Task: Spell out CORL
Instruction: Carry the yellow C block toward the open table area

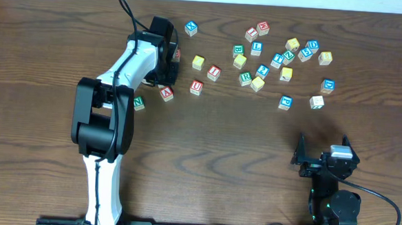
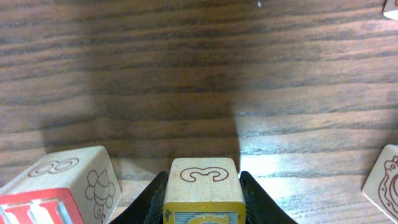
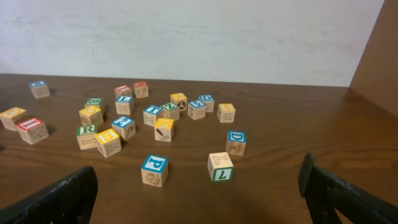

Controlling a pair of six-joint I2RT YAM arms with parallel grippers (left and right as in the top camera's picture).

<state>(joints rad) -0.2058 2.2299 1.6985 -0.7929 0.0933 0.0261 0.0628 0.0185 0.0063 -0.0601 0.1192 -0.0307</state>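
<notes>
Dark wood table, cubes scattered along its far side. The white left arm reaches to the scatter's left end, and the overhead view hides its fingers. Only the left wrist view shows the left gripper clamped on a yellow-faced cube with a carved 3 on top. Right gripper spread wide, holding nothing. Green R cube and blue L cube lie loose mid-cluster, apart.

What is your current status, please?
Left gripper shut on yellow-faced cube. Right gripper open, empty. Neighbouring cube close beside the grasp.
</notes>
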